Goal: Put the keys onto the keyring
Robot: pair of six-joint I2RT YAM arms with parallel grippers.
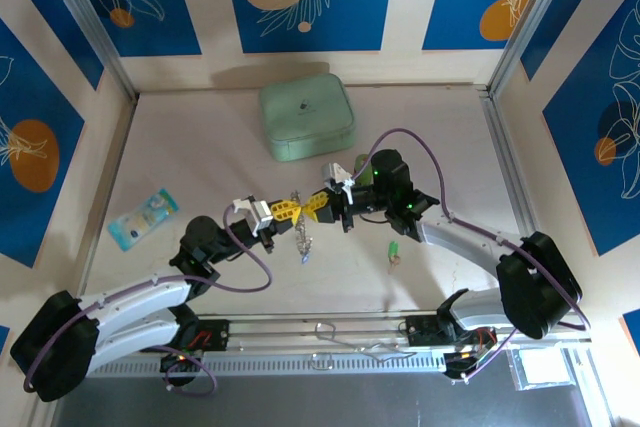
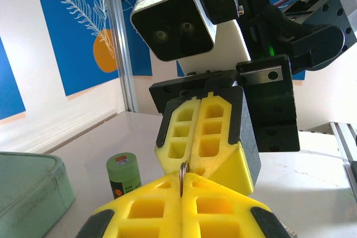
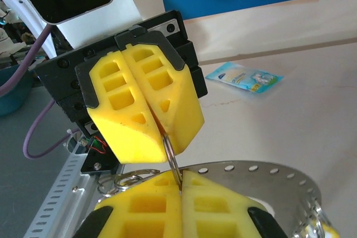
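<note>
Keyring [image 2: 182, 172] is pinched edge-on between both sets of jaws, held above the middle of the desk [image 1: 200, 147]. Left jaws are clamped on it from the left, right jaws from the right, tips almost touching. Something thin and chain-like [image 1: 303, 243] hangs below the ring. It's too small for me to tell if any keys are on it.

My read: this is a two-handed regrip before opening the coil. I'd keep one side clamped hard as the anchor and twist the other only slightly, so the ring doesn't pop out. The pads cover only a short stretch of the wire, so there's room to feed a key.

Containers, near to far:
- Blue packet: flat at left, looks sealed.
- Green cylinder: upright on the desk, right of the jaws, looks capped, contents hidden.
- Mint-green case [image 1: 307, 119]: far edge, lid down, contents unseen.
</note>
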